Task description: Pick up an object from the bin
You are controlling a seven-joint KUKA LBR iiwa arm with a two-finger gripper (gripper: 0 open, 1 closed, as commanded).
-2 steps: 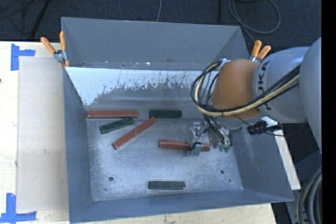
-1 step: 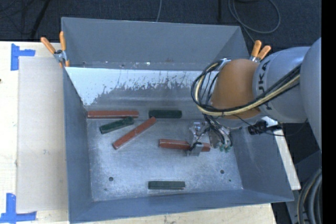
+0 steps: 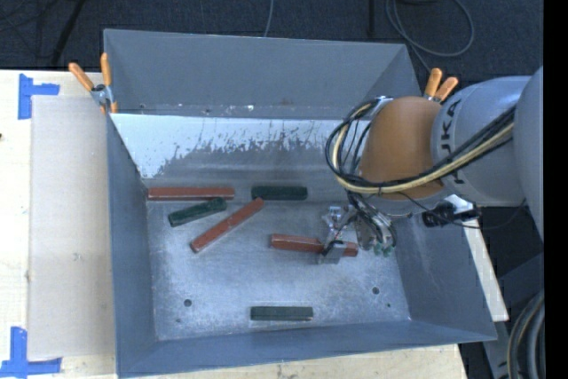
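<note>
gripper (image 3: 335,246) low over right end of red-brown stick (image 3: 297,242) | stick on bin (image 3: 266,84) floor, right of centre | long axis left-right, mostly left of gripper | apart or clamped: unclear

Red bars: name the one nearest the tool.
The red bar right of centre, its right end at the tool. The back red bar and the slanted red bar lie further left.

We've got a dark green flat bar (image 3: 280,312) alone by the near wall, a reddish-brown flat bar (image 3: 226,225) lying slantwise left of centre
</note>
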